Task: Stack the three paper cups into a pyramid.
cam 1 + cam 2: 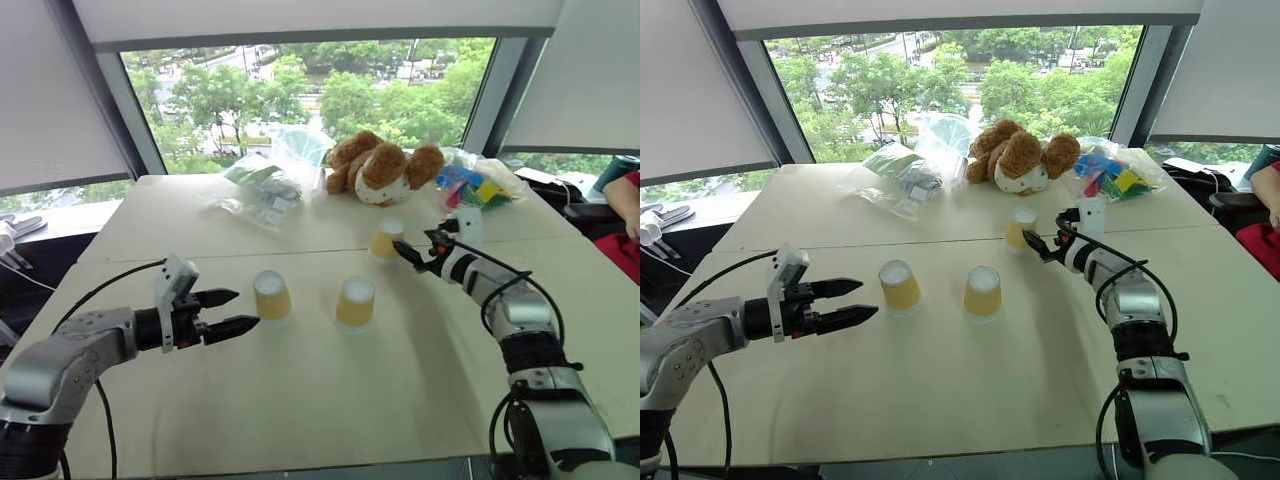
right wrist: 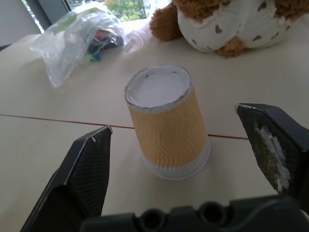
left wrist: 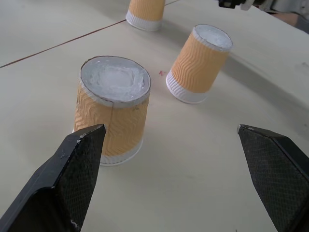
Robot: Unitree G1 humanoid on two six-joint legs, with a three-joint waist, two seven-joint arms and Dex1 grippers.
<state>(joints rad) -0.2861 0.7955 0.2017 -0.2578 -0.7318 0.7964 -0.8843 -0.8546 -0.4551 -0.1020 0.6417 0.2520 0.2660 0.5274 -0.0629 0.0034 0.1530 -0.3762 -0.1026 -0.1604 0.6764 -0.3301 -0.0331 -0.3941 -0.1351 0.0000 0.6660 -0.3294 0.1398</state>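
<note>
In the left eye view, three upturned paper cups are seen on the table [image 1: 300, 420]: the left cup [image 1: 271, 295] and the middle cup [image 1: 355, 301] stand apart in front, and the far cup [image 1: 386, 240] stands behind, near the plush toy [image 1: 385, 168]. The right gripper [image 1: 415, 250] is stretched level toward the far cup, its fingers spread and holding nothing.

In the left wrist view, the left gripper [image 3: 171, 145] is held open and empty just before the left cup.

In the right wrist view, the far cup is framed between parted jaws. The cups are judged light, thin and easily crushed, so a gentle hold at mid-wall is advised.
</note>
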